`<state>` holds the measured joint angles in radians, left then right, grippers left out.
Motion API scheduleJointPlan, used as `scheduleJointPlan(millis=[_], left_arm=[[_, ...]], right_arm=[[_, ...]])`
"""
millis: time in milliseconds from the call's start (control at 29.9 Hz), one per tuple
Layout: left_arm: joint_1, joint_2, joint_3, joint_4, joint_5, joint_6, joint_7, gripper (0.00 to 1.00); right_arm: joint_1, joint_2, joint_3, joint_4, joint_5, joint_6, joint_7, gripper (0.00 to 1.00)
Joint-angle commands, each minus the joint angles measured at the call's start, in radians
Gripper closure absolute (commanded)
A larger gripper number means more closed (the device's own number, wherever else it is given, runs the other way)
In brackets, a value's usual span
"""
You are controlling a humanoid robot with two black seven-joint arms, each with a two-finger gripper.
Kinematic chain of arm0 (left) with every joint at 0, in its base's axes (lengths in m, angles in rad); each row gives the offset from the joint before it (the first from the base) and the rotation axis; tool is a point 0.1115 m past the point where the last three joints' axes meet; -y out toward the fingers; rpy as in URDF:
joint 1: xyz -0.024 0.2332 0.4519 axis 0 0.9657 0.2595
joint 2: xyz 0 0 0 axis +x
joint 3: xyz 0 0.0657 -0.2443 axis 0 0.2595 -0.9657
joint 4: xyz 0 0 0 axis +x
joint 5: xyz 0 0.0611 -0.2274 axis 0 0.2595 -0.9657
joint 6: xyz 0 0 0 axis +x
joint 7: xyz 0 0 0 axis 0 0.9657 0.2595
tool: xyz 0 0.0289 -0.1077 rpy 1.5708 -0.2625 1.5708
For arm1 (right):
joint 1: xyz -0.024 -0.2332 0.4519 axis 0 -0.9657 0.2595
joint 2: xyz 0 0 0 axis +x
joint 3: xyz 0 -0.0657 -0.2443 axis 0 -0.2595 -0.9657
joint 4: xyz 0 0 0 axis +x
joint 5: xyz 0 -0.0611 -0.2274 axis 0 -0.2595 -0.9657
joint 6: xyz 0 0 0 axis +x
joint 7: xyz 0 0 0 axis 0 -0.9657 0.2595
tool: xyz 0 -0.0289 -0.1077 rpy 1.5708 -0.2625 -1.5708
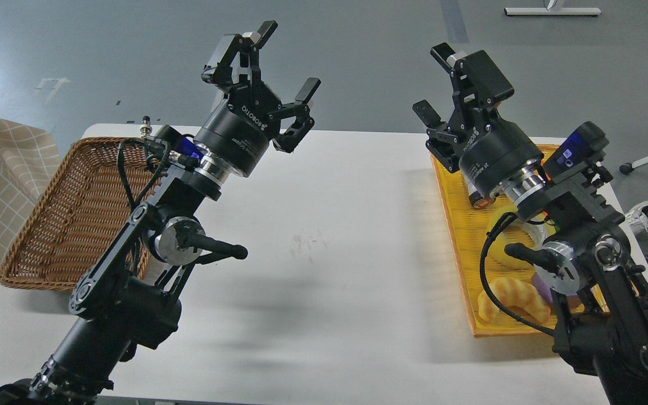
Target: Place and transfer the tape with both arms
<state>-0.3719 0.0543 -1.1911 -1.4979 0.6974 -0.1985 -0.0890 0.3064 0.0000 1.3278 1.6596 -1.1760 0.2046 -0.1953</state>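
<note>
Both spread and empty: left claw [287, 62], right claw [433, 81]. Tape [529, 228] barely visible in yellow tray [459, 225], behind right arm; blind reach risks grabbing croissant toy [512, 301] instead.

The tape [528, 226] showed only as a whitish curved sliver in the yellow tray [454, 225] at the desk's right side, mostly hidden behind the right arm [599, 247]. The left arm [149, 236] rose from lower left, its hand [288, 59] raised with fingers spread apart and empty. The right hand [435, 81] was likewise raised, fingers parted, holding nothing.
</note>
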Motion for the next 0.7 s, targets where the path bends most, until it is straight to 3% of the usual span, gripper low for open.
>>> scheduleJointPlan(millis=[0,67,301,668], left_arm=[[0.001,-0.004,0.001,0.001,0.002,-0.002,-0.003,0.0],[-0.001,-0.002,0.001,0.001,0.002,-0.002,-0.005,0.0],[-0.001,-0.002,-0.005,0.002,-0.003,0.001,-0.001,0.0],[0.008,-0.03,-0.007,-0.004,-0.004,0.001,0.002,0.0]], right_arm=[[0.002,0.0,0.011,0.006,-0.001,0.001,0.01,0.0],[0.007,0.0,0.011,0.008,-0.001,0.003,0.019,0.0],[0.039,0.0,0.028,0.017,-0.001,0.001,0.138,0.0],[0.04,0.0,0.031,0.017,-0.001,-0.002,0.14,0.0]])
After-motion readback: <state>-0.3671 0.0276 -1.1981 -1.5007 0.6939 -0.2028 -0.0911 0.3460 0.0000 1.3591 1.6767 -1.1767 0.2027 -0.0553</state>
